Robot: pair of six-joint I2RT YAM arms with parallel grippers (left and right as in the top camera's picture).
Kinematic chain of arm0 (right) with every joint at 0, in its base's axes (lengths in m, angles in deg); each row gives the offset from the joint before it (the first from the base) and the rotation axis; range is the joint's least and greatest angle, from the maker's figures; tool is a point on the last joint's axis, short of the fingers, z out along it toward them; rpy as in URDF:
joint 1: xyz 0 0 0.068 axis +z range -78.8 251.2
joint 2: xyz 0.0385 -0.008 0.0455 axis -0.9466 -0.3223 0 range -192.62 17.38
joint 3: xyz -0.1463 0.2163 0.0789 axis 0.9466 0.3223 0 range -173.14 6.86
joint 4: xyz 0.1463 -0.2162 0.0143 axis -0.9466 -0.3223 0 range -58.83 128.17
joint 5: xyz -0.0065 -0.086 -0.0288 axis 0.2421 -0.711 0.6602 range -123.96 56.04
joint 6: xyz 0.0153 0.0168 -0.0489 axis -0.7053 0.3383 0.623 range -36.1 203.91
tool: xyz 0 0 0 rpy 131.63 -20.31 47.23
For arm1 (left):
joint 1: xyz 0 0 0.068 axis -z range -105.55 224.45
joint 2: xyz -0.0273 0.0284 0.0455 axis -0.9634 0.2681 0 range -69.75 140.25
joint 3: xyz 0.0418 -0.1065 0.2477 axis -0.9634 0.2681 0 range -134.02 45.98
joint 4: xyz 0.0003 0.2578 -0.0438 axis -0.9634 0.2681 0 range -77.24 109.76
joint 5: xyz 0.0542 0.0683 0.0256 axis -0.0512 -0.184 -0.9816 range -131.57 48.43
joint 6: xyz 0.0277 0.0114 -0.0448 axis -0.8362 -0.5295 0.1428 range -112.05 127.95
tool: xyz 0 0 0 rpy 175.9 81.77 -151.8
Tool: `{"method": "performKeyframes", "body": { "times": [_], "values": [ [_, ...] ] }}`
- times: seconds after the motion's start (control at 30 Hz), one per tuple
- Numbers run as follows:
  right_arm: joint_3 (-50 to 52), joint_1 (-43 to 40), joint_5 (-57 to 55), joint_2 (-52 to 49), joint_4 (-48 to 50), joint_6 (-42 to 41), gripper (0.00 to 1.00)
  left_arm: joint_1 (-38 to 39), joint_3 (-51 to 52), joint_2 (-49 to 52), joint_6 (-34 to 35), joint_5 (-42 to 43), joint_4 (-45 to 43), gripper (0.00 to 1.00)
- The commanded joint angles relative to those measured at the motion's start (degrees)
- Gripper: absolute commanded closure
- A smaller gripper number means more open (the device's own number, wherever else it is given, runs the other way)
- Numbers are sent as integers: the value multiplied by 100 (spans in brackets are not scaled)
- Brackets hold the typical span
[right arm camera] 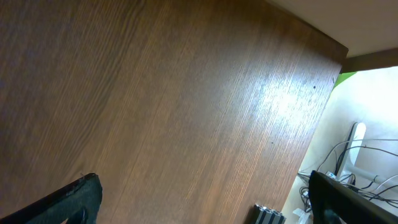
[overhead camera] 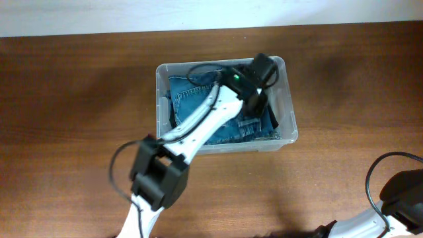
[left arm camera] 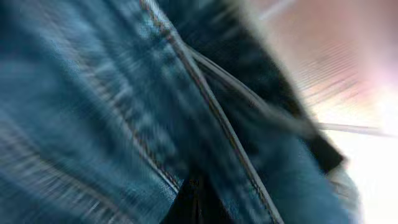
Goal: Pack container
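The clear plastic container stands at the middle of the table with folded blue jeans lying inside it. My left arm reaches into it from the front left, and my left gripper is down on the jeans near the container's right end. In the blurred left wrist view, denim fills most of the frame and the dark fingers appear pressed together. My right gripper is open and empty over bare table, far from the container.
The brown wooden table surrounds the container. My right arm's base is at the front right corner. The table's edge, cables and a metal rail show in the right wrist view.
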Motion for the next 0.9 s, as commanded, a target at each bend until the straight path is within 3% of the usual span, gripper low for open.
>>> {"method": "performKeyframes", "body": {
  "times": [0.0, 0.4, 0.6, 0.87],
  "values": [
    [-17, -9, -66, 2, -2, -31, 1, -50, 44, 518, 144, 37, 310, 99],
    [-17, -9, -66, 2, -2, -31, 2, -968, -402, -935, 463, -1078, 334, 100],
    [-17, -9, -66, 2, -2, -31, 1, -1563, -369, -553, 688, -850, 234, 100],
    [-17, -9, -66, 2, -2, -31, 1, -1578, -282, 529, 686, -101, 367, 100]
  ]
}}
